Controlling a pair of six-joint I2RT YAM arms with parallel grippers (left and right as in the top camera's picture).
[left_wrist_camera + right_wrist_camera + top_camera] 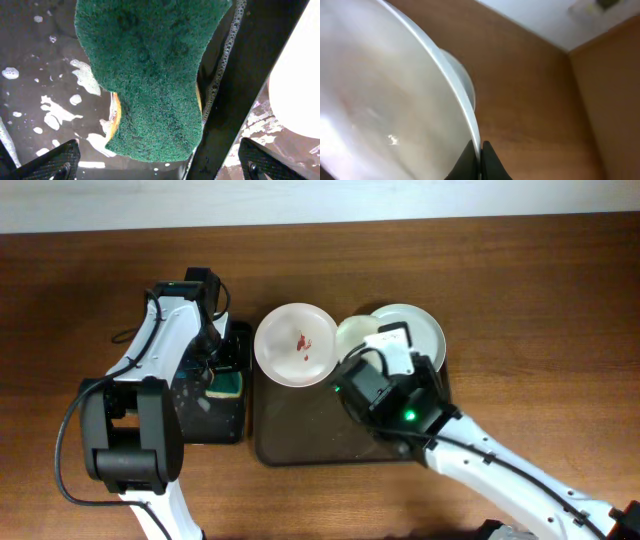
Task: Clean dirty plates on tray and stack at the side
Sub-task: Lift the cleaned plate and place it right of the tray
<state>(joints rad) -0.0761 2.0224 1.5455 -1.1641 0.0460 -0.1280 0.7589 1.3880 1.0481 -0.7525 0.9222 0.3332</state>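
Note:
A white plate with a red smear (pixel 297 345) lies at the far left corner of the dark brown tray (pixel 300 435). My right gripper (pixel 378 342) is shut on the rim of a second white plate (pixel 355 333), which is tilted; in the right wrist view the fingers (pixel 480 150) pinch its edge (pixel 380 100). A third white plate (pixel 418 330) lies behind it at the tray's far right. My left gripper (pixel 160 165) is open above a green and yellow sponge (pixel 150 75), not touching it. It also shows in the overhead view (pixel 222 365).
The sponge (pixel 226 385) lies in a narrow black tray (pixel 205 415) with soapy foam (pixel 47 117), left of the brown tray. The smeared plate's edge (pixel 300 85) shows at the right of the left wrist view. A wooden table (pixel 540 290) surrounds it all.

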